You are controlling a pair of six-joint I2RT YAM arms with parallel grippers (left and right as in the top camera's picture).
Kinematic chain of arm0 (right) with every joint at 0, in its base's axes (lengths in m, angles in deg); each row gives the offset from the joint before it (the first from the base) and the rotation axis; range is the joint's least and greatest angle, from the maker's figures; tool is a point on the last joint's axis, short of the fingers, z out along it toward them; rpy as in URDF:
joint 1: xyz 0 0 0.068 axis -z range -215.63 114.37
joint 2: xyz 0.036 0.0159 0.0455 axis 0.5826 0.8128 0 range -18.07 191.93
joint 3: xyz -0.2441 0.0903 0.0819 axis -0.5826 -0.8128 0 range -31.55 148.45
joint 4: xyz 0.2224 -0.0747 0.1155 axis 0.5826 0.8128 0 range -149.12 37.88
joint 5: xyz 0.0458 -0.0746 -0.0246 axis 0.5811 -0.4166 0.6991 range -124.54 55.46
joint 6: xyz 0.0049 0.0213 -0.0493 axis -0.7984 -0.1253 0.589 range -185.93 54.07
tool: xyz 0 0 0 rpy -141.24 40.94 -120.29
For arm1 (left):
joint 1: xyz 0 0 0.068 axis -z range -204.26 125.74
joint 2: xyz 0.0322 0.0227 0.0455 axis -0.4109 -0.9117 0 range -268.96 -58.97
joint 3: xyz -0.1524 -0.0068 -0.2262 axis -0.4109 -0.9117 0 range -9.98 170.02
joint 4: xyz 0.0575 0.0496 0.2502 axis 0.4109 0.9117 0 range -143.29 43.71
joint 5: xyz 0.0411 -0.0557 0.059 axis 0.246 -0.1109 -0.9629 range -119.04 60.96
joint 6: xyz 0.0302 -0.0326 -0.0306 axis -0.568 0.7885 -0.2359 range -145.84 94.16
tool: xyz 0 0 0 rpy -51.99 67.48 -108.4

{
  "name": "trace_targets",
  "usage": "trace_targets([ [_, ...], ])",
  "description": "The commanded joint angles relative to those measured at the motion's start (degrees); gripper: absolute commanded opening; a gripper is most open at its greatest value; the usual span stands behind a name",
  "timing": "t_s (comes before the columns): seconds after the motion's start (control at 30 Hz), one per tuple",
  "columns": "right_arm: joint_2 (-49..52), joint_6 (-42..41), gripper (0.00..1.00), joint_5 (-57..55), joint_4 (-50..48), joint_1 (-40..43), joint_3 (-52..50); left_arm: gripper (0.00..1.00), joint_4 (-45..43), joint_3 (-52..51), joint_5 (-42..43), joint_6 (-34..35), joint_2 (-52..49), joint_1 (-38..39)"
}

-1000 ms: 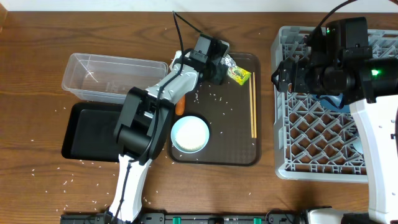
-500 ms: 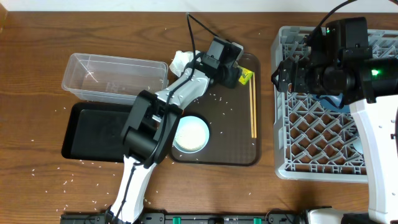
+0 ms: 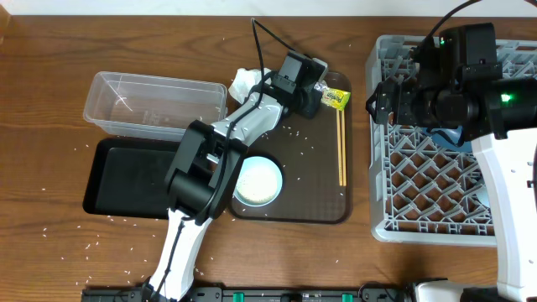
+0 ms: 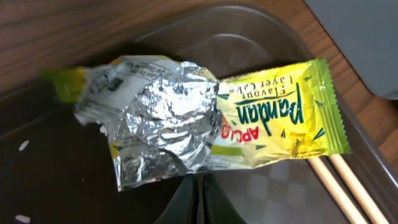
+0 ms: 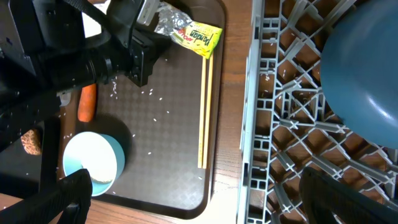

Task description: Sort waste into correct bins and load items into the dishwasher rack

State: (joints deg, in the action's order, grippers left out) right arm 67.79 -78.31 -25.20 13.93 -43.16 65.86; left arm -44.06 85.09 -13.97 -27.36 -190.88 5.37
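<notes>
My left gripper (image 4: pixel 199 196) is pinched shut on the lower edge of the wrapper (image 4: pixel 249 124). The wrapper lies crumpled, foil showing, in the far corner of the brown tray (image 3: pixel 302 189). That tray also carries the chopsticks (image 3: pixel 341 147) along its right side, the bowl (image 3: pixel 256 180) toward its near left corner, the carrot (image 5: pixel 87 102) and scattered rice grains (image 5: pixel 152 93). My right gripper (image 5: pixel 199 193) hangs with its fingers wide apart, holding nothing, over the left edge of the rack (image 3: pixel 419 180), where the blue plate (image 5: pixel 364 74) sits. The clear tub (image 3: pixel 155 105) and the black tray (image 3: pixel 126 180) lie just beside each other, left of the brown tray.
</notes>
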Motion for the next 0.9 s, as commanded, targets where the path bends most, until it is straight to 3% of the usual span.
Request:
trace_targets([
  [0.0,-0.1,0.2,0.99,-0.1,0.0,-0.8,0.0,0.06,1.6,-0.2,0.3,-0.3,2.1,-0.4],
  [0.3,-0.1,0.2,0.99,-0.1,0.0,-0.8,0.0,0.06,8.0,-0.2,-4.1,-0.3,8.5,-0.6],
  [0.37,-0.1,0.2,0.99,-0.1,-0.1,-0.8,0.0,0.35,6.8,-0.2,-2.8,-0.3,7.9,-0.4],
  [0.47,-0.1,0.2,0.99,-0.1,-0.1,-0.8,0.0,0.48,4.0,-0.2,-2.4,-0.3,5.6,0.2],
  [0.87,-0.1,0.2,0.99,-0.1,0.0,-0.8,0.0,0.48,-5.3,-0.2,-0.7,-0.3,-0.1,1.3],
])
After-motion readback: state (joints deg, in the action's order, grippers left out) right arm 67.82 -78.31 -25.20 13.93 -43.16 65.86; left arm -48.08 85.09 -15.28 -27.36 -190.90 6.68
